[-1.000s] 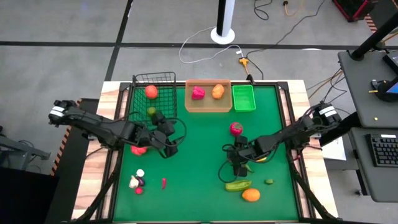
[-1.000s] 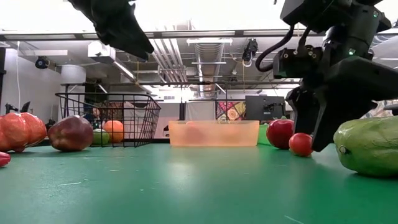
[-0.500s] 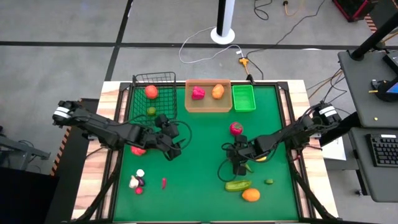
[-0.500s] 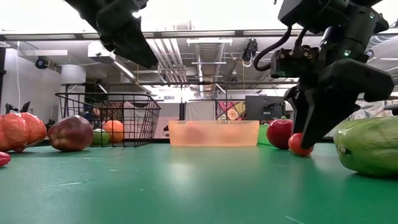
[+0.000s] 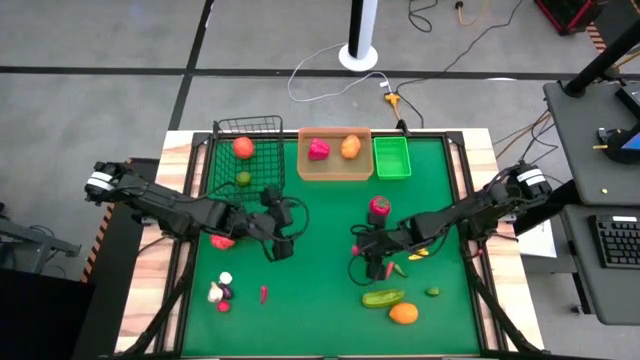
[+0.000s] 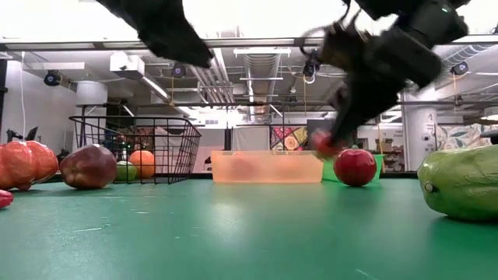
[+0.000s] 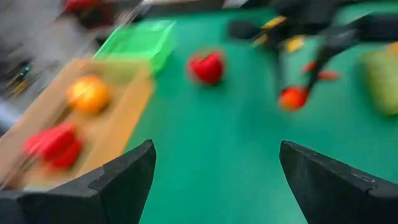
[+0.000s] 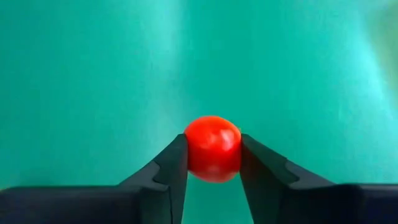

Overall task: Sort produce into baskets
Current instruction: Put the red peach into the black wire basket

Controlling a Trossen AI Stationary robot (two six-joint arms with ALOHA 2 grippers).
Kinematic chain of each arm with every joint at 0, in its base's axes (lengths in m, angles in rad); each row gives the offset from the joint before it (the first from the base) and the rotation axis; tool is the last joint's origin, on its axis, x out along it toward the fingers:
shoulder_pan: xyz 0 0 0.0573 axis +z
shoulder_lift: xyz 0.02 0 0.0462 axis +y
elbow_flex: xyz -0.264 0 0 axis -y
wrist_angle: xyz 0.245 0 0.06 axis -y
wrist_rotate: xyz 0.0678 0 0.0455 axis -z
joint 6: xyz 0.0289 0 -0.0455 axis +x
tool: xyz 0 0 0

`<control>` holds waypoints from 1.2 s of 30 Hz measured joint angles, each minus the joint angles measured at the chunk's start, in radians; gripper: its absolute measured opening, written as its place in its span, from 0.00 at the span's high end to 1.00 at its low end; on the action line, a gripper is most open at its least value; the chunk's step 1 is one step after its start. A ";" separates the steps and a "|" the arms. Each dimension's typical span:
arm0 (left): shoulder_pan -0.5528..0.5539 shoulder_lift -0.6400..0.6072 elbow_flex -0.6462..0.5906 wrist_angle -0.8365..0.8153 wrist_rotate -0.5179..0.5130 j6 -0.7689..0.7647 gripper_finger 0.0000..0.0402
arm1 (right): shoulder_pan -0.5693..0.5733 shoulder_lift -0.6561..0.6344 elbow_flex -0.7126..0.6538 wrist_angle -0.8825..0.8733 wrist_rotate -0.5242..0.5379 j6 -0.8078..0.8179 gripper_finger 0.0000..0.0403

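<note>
My right gripper is shut on a small red round piece of produce, which hangs above the mat right of centre and, in the low view, floats in front of the tan tray. My left gripper hangs open and empty over the mat left of centre. The black wire basket, tan tray and green bin line the far edge. A red apple-like piece rests on the mat in front of the bin. My right gripper pinches the small red piece by its two opposite sides between its two fingers, at their free ends. The fingers come slanting down from above. The piece is lifted clear of the mat.
A green cucumber, an orange and a small green piece lie near the front right. Chillies lie under the right arm. Small pieces and a red chilli lie front left. The basket and tray hold produce.
My right gripper has shut on the small red piece, which stood on the mat, and has lifted it clear, moving up and a little toward the far edge. My left gripper has drifted slightly toward the table's right, staying open.
</note>
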 joint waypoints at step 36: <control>-0.001 -0.017 -0.116 0.651 0.378 0.557 0.20 | -0.174 0.012 -0.048 1.018 -0.502 -0.181 0.68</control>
